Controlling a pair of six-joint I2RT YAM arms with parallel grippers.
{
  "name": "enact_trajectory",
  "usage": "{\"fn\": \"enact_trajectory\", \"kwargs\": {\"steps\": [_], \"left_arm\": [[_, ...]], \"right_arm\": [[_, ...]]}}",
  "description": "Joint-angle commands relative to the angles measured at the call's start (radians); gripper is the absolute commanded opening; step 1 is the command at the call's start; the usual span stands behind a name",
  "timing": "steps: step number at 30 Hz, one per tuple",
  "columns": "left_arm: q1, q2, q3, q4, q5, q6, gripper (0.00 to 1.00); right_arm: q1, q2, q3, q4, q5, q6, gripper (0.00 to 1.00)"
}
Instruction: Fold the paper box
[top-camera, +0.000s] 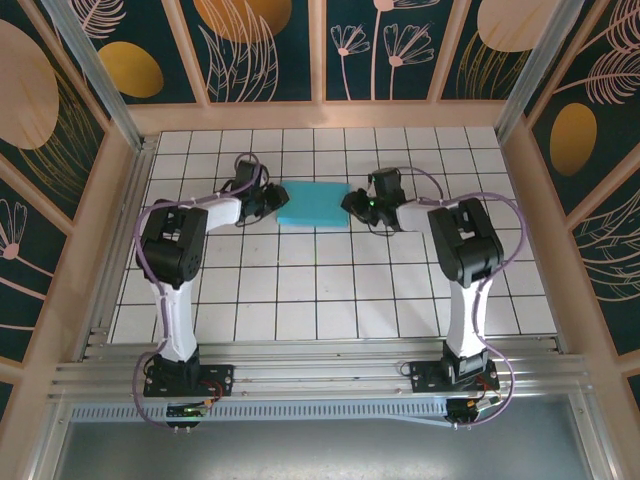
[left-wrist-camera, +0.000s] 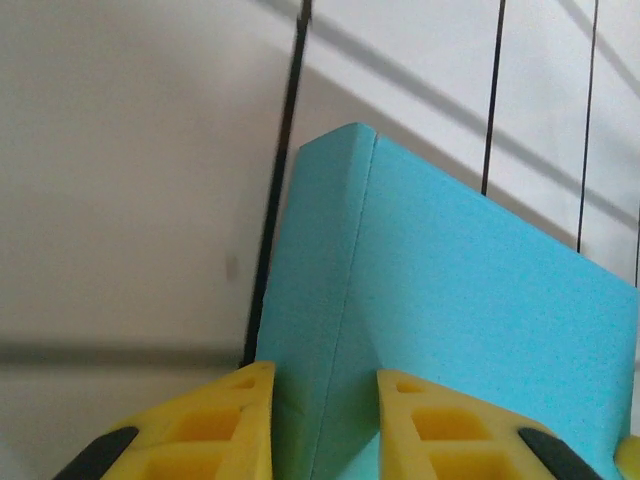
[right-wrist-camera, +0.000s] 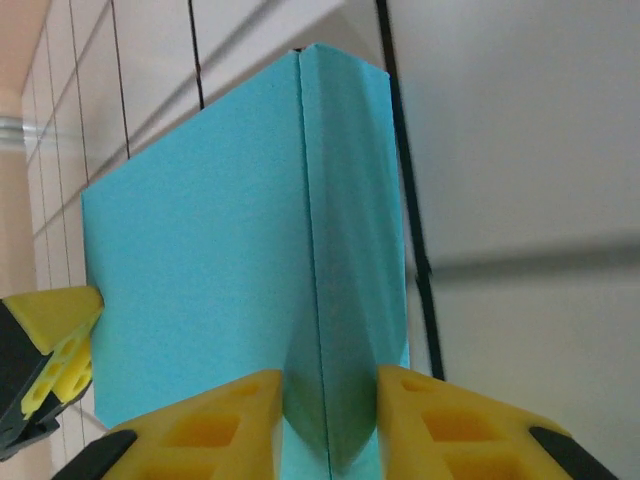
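**Overhead view.** You are looking down on one white tiled table (top-camera: 330, 300) with dark grid lines, which is carrying everything else. Two black-and-white jointed arms are reaching up it from the near edge. The left arm (top-camera: 170, 250) is bending inward from the left, and the right arm (top-camera: 465, 250) is bending inward from the right. One cyan thin-card paper box (top-camera: 313, 205) is lying flat toward the far middle of the table, cyan face up, between the two arm tips. You are holding it at both short ends: the left gripper (top-camera: 272, 200) is meeting its left end, and the right gripper (top-camera: 352, 203) is meeting its right end.

**Left wrist view.** The left gripper (left-wrist-camera: 325, 385) is pinching the paper box (left-wrist-camera: 470, 330). Its two yellow fingers (left-wrist-camera: 235, 410) are sitting one on each side of a narrow end panel. That panel is turning away from the broad face along one straight crease (left-wrist-camera: 360, 250).

**Right wrist view.** The right gripper (right-wrist-camera: 330, 385) is pinching the paper box (right-wrist-camera: 200, 270) the same way. Its two yellow fingers (right-wrist-camera: 225, 410) are flanking the narrow panel beside one crease (right-wrist-camera: 308, 200). At the left edge, one yellow fingertip (right-wrist-camera: 55, 340) of the left gripper is touching the box's far end.
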Motion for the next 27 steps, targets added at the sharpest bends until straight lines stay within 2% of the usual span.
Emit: {"fn": "enact_trajectory", "kwargs": {"steps": [1,5,10,17,22,27], "left_arm": [[0.012,0.097,0.131,0.008,0.109,-0.012,0.25],[0.059,0.249,0.34,-0.087,0.099,0.021,0.26],[0.093,0.376,0.499,-0.107,0.121,0.001,0.28],[0.116,0.417,0.581,-0.127,0.072,0.005,0.3],[0.13,0.413,0.615,-0.156,0.062,0.031,0.35],[0.135,0.398,0.629,-0.192,0.04,0.064,0.38]], "right_arm": [[0.043,0.117,0.167,-0.01,-0.049,0.007,0.29],[0.035,0.246,0.372,-0.056,-0.02,0.002,0.29],[0.03,0.381,0.578,-0.093,0.0,-0.016,0.27],[0.023,0.513,0.827,-0.18,0.023,-0.065,0.32],[0.016,0.528,0.872,-0.219,0.014,-0.098,0.33],[0.007,0.509,0.872,-0.252,0.019,-0.112,0.42]]}}
